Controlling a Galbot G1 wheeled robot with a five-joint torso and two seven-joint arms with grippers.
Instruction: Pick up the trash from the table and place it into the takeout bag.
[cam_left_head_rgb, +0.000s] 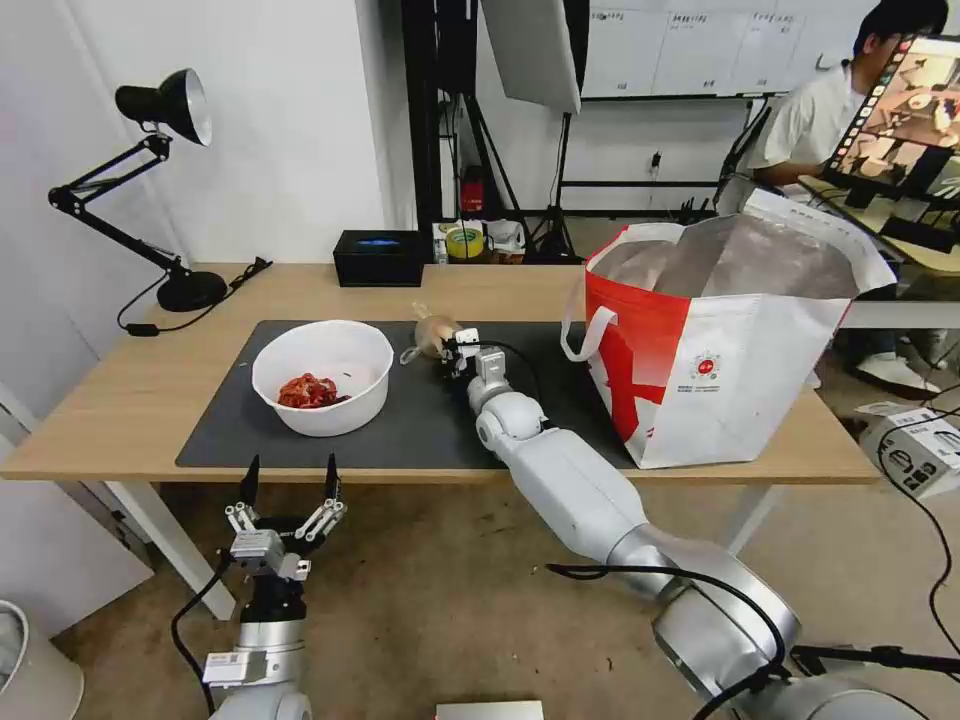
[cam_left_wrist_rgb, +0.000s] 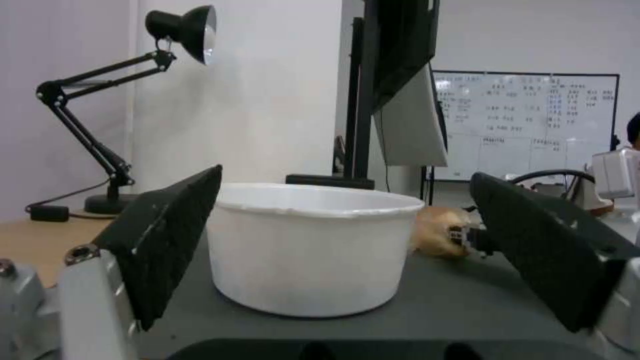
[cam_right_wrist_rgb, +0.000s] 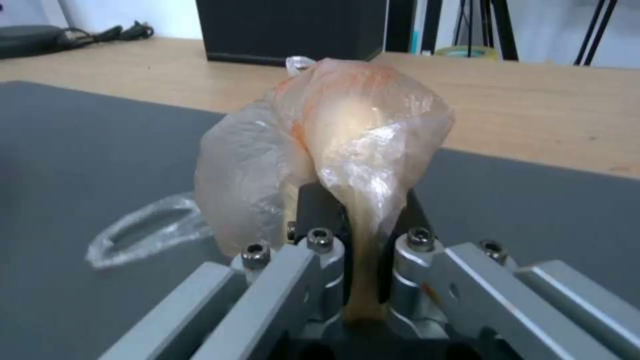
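Note:
A clear bag with a yellowish lump (cam_left_head_rgb: 434, 333) (cam_right_wrist_rgb: 333, 145) (cam_left_wrist_rgb: 441, 237) lies at the back of the dark mat, and my right gripper (cam_left_head_rgb: 453, 349) (cam_right_wrist_rgb: 363, 220) is shut on its near end. A white round bowl (cam_left_head_rgb: 322, 375) (cam_left_wrist_rgb: 310, 247) with red scraps stands on the mat's left half. My left gripper (cam_left_head_rgb: 290, 478) (cam_left_wrist_rgb: 347, 250) hangs open just in front of the table's front edge, level with the bowl and short of it. The red-and-white takeout bag (cam_left_head_rgb: 720, 350) stands open on the right of the table (cam_left_head_rgb: 120, 390).
A black desk lamp (cam_left_head_rgb: 150, 180) stands at the back left corner, its cord trailing across the wood. A black rectangular box (cam_left_head_rgb: 378, 257) sits at the back edge. A person sits at a desk behind the bag.

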